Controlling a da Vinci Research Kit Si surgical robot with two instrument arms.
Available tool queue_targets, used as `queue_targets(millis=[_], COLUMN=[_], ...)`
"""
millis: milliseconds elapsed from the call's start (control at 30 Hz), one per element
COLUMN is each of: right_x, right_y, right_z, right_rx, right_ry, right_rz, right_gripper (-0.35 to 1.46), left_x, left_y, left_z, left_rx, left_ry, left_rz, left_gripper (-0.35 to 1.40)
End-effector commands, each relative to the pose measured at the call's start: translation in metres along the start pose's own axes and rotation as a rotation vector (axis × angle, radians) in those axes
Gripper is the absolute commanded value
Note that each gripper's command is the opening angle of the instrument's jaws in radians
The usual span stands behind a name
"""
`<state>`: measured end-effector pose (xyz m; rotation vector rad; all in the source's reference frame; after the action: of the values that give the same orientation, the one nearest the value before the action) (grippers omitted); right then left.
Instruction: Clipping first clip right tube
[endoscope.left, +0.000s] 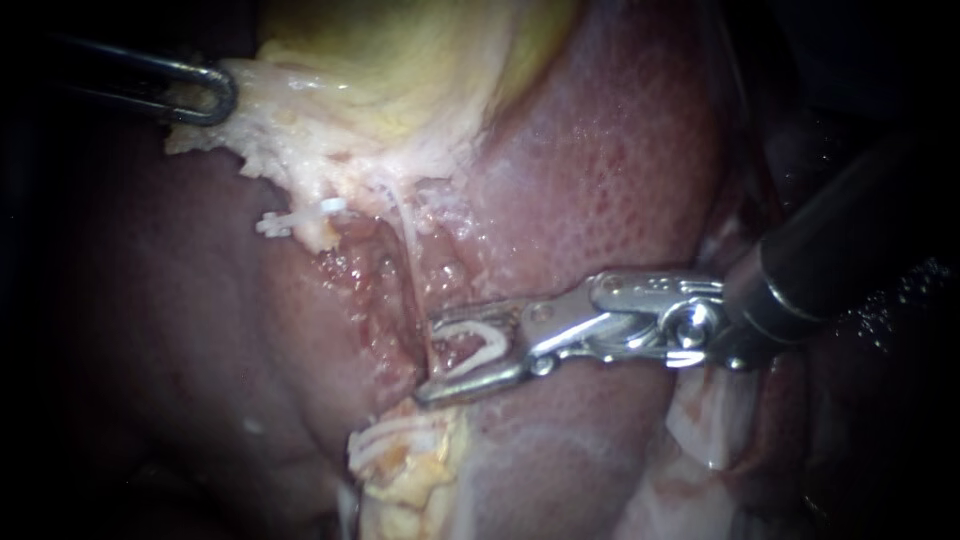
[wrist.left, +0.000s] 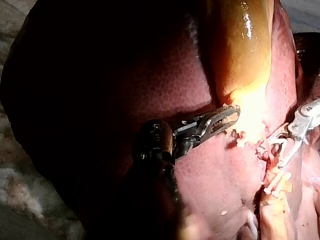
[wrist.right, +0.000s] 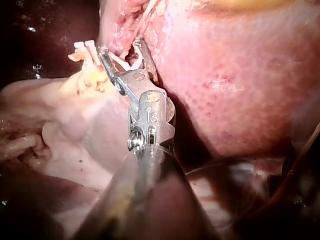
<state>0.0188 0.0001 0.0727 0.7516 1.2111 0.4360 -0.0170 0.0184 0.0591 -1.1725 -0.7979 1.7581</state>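
A thin pale tube (endoscope.left: 408, 240) runs down from the gallbladder's (endoscope.left: 400, 60) whitish neck into a raw groove in the liver (endoscope.left: 620, 170). My right instrument (endoscope.left: 428, 360) comes in from the right. Its jaws stand apart, carry a white clip (endoscope.left: 480, 345) between them, and straddle the tube's lower end. In the right wrist view the same jaws (wrist.right: 121, 47) hold the clip (wrist.right: 125, 64) around the tube. My left instrument (endoscope.left: 215, 95), at the upper left, is shut on the gallbladder's pale edge. The left wrist view shows that hold too, my left instrument (wrist.left: 227, 117) on the gallbladder (wrist.left: 240, 45).
Another white clip (endoscope.left: 290, 222) sits on a strand left of the tube, near the fatty tissue edge. Yellow-white tissue (endoscope.left: 400, 465) with white clips across it lies below the right instrument's jaws. Liver surrounds the groove on both sides.
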Motion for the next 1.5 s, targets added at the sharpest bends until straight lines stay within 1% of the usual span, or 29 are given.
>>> queue_targets(millis=[33,100,267,400,500,600,733,767,867,967,1067,1133,1233,1500], right_x=[0.0001,0.0002,0.0005,0.0006,0.0007,0.0007,0.0008,0.0008,0.0010,0.0012,0.0014,0.0014,0.0014,0.0009], right_y=[0.0001,0.0002,0.0004,0.0002,-0.0004,-0.0013,-0.0032,-0.0039,-0.0056,-0.0071,-0.0080,-0.0083,-0.0083,-0.0078], right_z=[0.0004,0.0009,0.0018,0.0022,0.0024,0.0025,0.0027,0.0028,0.0030,0.0034,0.0036,0.0037,0.0036,0.0024], right_rx=[0.005,0.011,0.018,0.021,0.025,0.033,0.095,0.110,0.142,0.170,0.190,0.198,0.201,0.207], right_ry=[0.018,0.045,0.081,0.090,0.093,0.097,0.089,0.086,0.080,0.078,0.076,0.073,0.072,0.069], right_rz=[0.007,0.024,0.041,0.052,0.069,0.085,0.080,0.078,0.071,0.065,0.061,0.059,0.058,0.075], right_gripper=[0.45,0.45,0.45,0.46,0.46,0.46,0.45,0.45,0.44,0.44,0.42,0.41,0.34,0.02], left_x=[0.0000,0.0000,0.0000,0.0000,0.0000,-0.0001,-0.0001,-0.0001,-0.0001,-0.0001,-0.0001,-0.0001,-0.0001,-0.0002], left_y=[0.0000,0.0000,0.0001,0.0001,0.0001,0.0001,0.0001,0.0001,0.0001,0.0001,0.0001,0.0001,0.0001,0.0001], left_z=[0.0000,0.0001,0.0001,0.0001,0.0001,0.0001,0.0002,0.0002,0.0002,0.0002,0.0002,0.0002,0.0002,0.0002], left_rx=[-0.002,-0.002,-0.001,-0.001,-0.001,-0.001,-0.001,-0.001,-0.001,-0.003,-0.003,-0.003,-0.003,-0.003], left_ry=[-0.001,-0.001,-0.001,-0.001,-0.001,-0.001,-0.001,-0.001,-0.001,-0.002,-0.002,-0.002,-0.002,-0.002], left_rz=[0.000,0.000,0.000,0.000,0.000,0.000,0.000,0.000,0.000,0.000,0.000,0.000,0.000,0.000], left_gripper=[-0.35,-0.35,-0.35,-0.35,-0.35,-0.35,-0.35,-0.35,-0.35,-0.35,-0.35,-0.35,-0.35,-0.35])
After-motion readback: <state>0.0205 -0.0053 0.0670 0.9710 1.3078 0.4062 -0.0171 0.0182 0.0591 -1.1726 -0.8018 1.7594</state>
